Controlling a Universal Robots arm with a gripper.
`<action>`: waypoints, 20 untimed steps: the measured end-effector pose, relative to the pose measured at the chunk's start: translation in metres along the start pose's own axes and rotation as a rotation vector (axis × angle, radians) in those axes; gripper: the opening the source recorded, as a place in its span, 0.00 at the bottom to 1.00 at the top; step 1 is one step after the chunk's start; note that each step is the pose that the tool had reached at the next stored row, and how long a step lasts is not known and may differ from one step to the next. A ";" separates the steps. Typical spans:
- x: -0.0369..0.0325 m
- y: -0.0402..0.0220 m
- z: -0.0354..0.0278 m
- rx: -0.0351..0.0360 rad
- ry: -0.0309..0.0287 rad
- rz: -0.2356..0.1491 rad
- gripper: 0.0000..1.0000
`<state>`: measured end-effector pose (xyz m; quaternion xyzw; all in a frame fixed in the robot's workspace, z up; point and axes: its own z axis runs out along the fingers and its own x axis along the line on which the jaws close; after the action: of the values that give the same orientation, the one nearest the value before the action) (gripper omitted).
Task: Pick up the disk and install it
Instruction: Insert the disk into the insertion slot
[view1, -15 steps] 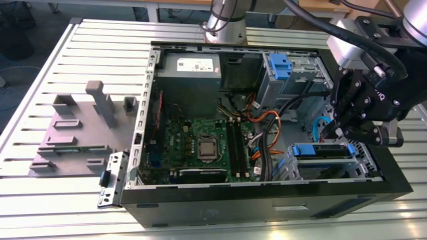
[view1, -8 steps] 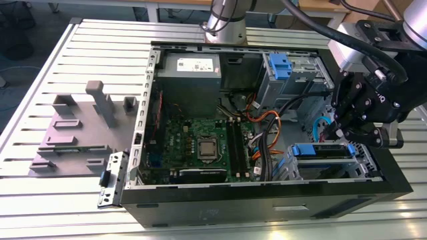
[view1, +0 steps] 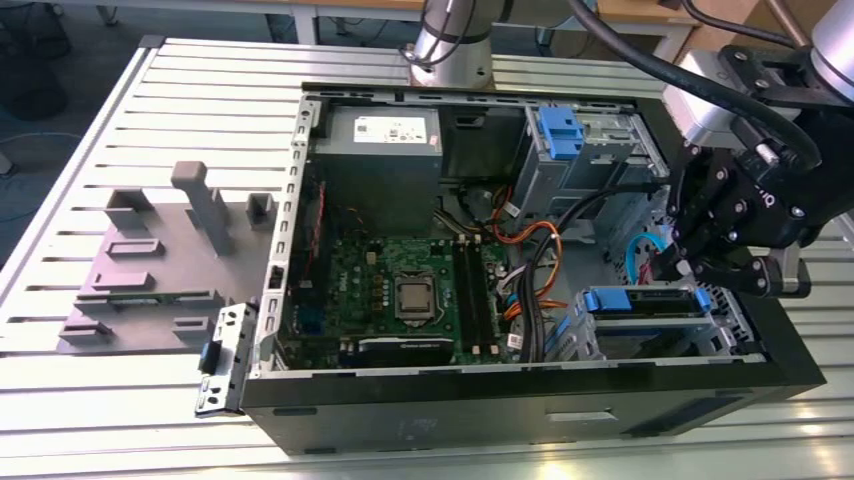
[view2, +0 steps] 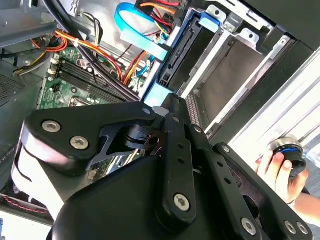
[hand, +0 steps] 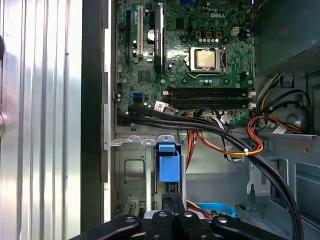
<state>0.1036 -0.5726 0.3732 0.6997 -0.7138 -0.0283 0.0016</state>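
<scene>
We're hovering the black gripper (view1: 718, 268) right over the blue-framed silver disk (view1: 643, 303), which lies at seven o'clock, long axis crosswise in the grey bay; the fingers are shut.

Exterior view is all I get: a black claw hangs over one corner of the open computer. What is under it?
Observer: In the first wrist view the gripper is right above the disk, whose blue carrier stands edge-on in the grey drive cage.
Operator: Is anyone close by?
Observer: Yes. The second wrist view shows a person's hand outside the case, holding a small round device.
</scene>
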 end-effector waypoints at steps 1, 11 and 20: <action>-0.0002 -0.0010 0.0002 -0.0001 0.0000 0.000 0.11; -0.0008 -0.0092 0.0011 -0.0002 -0.0001 0.000 0.11; -0.0011 -0.0148 0.0016 -0.0001 -0.0002 0.000 0.11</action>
<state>0.1183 -0.5717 0.3709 0.6997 -0.7139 -0.0284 0.0016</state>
